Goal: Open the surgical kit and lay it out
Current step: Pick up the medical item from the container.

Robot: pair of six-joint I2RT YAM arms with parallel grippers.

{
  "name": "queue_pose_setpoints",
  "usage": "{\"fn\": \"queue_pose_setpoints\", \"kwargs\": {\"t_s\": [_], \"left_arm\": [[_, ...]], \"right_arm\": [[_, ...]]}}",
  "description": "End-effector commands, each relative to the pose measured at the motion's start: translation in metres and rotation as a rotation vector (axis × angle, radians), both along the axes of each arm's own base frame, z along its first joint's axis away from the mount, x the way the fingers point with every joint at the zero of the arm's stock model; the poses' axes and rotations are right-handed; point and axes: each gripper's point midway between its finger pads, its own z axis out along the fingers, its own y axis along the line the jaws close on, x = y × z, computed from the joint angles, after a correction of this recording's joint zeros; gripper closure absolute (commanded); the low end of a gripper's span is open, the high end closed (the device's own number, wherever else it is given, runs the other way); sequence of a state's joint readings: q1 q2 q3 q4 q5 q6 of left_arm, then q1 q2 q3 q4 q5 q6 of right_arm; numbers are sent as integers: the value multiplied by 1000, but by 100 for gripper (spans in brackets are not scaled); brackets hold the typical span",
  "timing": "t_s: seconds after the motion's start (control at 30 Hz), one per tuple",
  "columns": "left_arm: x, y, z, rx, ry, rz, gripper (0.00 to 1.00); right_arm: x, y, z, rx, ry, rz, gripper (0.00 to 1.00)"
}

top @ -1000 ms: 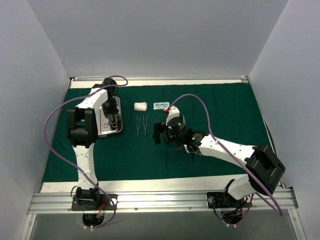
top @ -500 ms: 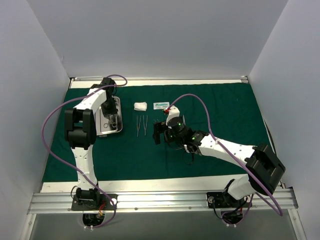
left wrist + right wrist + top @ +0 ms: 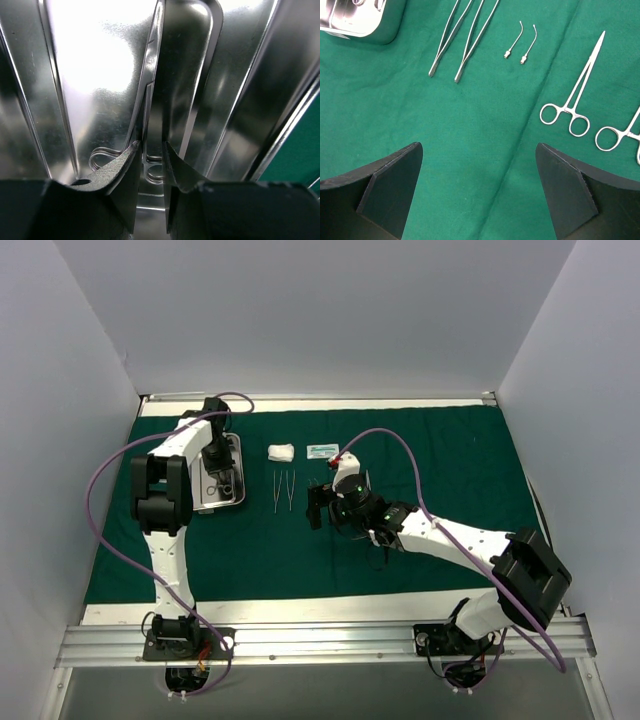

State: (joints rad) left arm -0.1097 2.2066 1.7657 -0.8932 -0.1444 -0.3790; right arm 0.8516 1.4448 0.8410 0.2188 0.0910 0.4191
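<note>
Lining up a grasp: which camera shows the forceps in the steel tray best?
Left wrist: the forceps fill the frame, ring handles by the fingertips. Top external shows only faint marks in the tray, the left arm partly over it. Right wrist catches just the tray's corner.

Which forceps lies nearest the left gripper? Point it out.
The forceps in the tray, straddled by the left gripper; the other two lie on the cloth.

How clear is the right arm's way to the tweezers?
Probably yes, it looks clear. The right gripper hovers open over bare green cloth, and the tweezers lie just ahead with nothing between. The tray and two small curved tips sit beside them, apart.
</note>
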Motion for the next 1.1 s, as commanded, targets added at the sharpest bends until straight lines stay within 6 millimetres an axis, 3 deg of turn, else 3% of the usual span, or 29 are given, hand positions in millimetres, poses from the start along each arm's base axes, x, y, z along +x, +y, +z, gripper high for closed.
{"fn": "queue_pose_setpoints", "kwargs": {"t_s": [0.0,0.17,0.27,0.43,0.77,1.07], "left_arm": [[11,-4,-8,-29,-20,-22,69],[6,-7,-19,-51,5,-31,80],[5,-8,-22,-59,15,-30,97],[10,-5,-4,-54,-19,-40,98],[35,7,76,-27,-220,-29,98],[39,9,91,-56,-255,-10,98]], "right_arm": [[1,-3,13,17,-30,-27,9],[2,-5,13,18,-30,-32,9],[1,-5,12,17,-31,-32,9],[1,-4,12,15,-32,-28,9],[4,1,16,21,-35,-18,9],[5,5,22,29,-40,-10,9]]}}
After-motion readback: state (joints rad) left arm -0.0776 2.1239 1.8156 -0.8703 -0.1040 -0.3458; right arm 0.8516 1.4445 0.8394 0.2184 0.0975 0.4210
